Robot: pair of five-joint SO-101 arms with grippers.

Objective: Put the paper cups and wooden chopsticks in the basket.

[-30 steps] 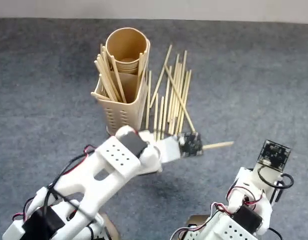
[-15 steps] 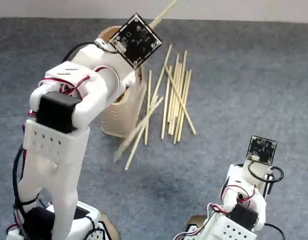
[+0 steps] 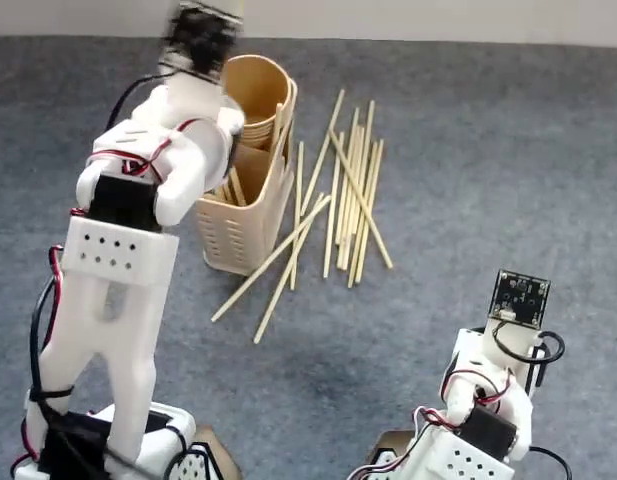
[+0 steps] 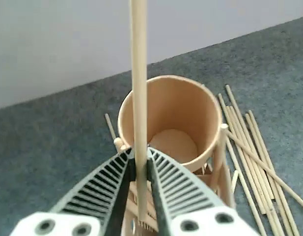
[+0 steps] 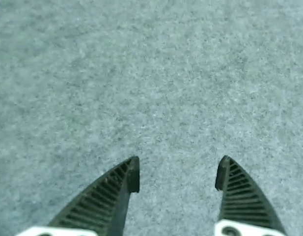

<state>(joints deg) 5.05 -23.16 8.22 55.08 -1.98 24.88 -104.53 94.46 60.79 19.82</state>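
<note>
Wooden chopstick (image 4: 138, 73), just one, tight in left gripper (image 4: 139, 163) over one basket (image 3: 238, 240) (right gripper (image 5: 177, 175) agape, empty)

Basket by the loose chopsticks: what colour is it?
The basket is pale beige, clearest in the high view.

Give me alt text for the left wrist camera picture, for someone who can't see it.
The left gripper is shut on a pale wooden chopstick, which sticks out past its tips over an open tan paper cup standing in a beige slotted basket. Beside the basket, loose wooden chopsticks lie on grey carpet.
</note>
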